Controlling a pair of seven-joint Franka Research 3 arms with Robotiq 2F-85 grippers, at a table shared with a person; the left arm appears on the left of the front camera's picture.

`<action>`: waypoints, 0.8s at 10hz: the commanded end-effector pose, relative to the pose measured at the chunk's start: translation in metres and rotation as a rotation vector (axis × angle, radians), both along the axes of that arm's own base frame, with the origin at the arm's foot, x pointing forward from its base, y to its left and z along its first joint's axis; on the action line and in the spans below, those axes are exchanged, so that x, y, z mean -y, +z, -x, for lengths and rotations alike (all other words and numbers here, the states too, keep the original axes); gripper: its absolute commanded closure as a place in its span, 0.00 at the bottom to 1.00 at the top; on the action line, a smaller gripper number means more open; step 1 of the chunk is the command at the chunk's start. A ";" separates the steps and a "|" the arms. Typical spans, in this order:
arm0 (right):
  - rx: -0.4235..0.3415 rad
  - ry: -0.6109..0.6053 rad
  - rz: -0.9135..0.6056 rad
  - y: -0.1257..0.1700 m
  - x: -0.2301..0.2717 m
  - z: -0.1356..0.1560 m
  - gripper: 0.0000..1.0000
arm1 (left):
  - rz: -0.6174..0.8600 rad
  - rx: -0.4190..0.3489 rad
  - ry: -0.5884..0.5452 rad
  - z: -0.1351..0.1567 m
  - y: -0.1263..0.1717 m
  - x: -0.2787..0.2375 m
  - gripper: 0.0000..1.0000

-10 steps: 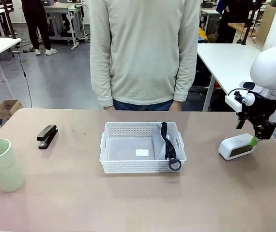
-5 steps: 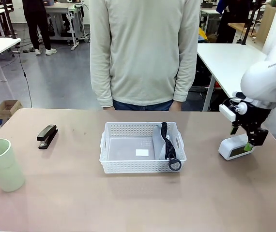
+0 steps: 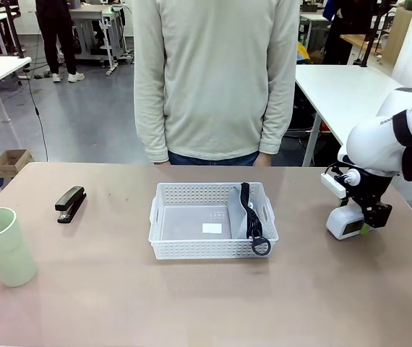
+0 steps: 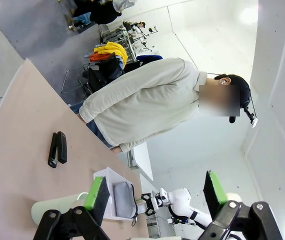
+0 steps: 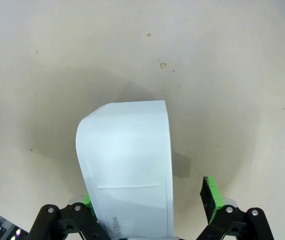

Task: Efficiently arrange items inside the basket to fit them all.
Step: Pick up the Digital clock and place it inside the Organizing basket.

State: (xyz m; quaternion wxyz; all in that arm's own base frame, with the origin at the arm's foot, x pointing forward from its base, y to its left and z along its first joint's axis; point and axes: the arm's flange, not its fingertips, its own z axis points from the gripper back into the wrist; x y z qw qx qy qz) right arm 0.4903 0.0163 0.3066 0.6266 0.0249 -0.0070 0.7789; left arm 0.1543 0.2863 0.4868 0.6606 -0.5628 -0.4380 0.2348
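**Right gripper straddles the clock, jaws spread**

The right gripper is down at the table with its fingers wide apart, one on each side of the white clock. In the right wrist view the right gripper has the clock between its green pads. One pad stands clear of the clock's side. The other is mostly hidden behind the clock, so contact there cannot be told.

Well off to this gripper's side, towards the table's middle, sits the white basket. The grey pouch stands on edge in the basket's end nearer the gripper. A person stands beyond the basket.

The left gripper hangs raised, its jaws likewise spread and holding nothing. Ahead of it lie the black stapler, with the pale green cup close below its fingers.
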 end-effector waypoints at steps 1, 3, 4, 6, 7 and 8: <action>0.023 0.038 0.017 -0.005 0.007 0.001 0.00 | -0.011 0.032 0.000 -0.002 0.000 0.000 0.00; 0.025 0.035 0.005 -0.004 0.007 0.001 0.00 | -0.011 0.032 0.000 -0.002 0.000 0.000 0.00; 0.027 0.036 0.011 -0.004 0.006 0.001 0.00 | -0.011 0.032 0.000 -0.002 0.000 0.000 0.00; 0.022 0.037 0.017 -0.003 0.006 0.001 0.00 | -0.011 0.032 0.000 -0.002 0.000 0.000 0.00; 0.023 0.048 0.021 -0.004 0.006 0.001 0.14 | -0.011 0.032 0.000 -0.002 0.000 0.000 0.00; 0.016 0.044 0.019 -0.005 0.006 0.000 0.60 | -0.011 0.032 0.000 -0.002 0.000 0.000 0.00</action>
